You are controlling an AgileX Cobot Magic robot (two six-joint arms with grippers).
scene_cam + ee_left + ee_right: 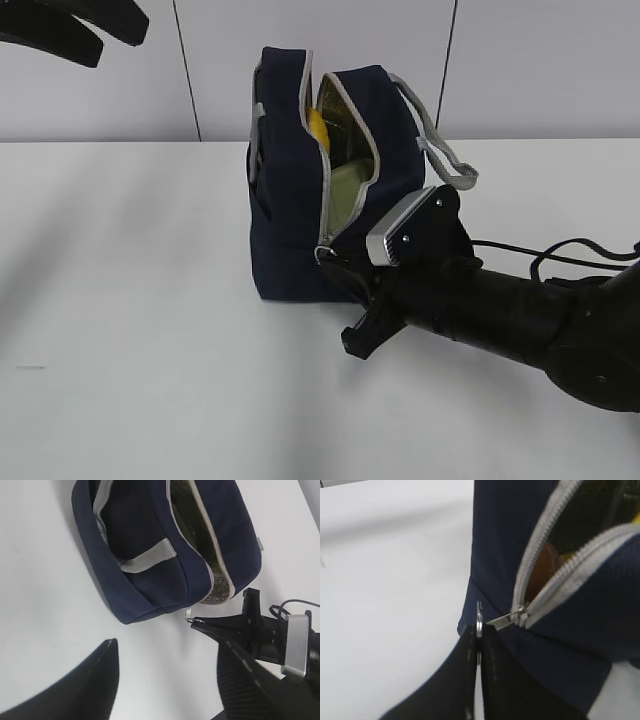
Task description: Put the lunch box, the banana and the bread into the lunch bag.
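The navy lunch bag [290, 190] stands on the white table with its grey zipper open down the front. Inside I see yellow banana [316, 125], the sage-green lunch box lid [345, 190] and, in the right wrist view, brown bread [540, 570]. My right gripper [479, 632] is shut on the zipper's ring pull [479, 617] at the bag's lower front; it also shows in the exterior view [335, 262] and in the left wrist view [195, 621]. My left gripper [167, 680] is open and empty, high above the table, at the top left of the exterior view [85, 28].
Grey strap handles [445, 150] hang off the bag's right side and another [145, 560] lies across its side. A black cable [540, 255] trails behind my right arm. The white table [130, 300] spreads left and in front of the bag.
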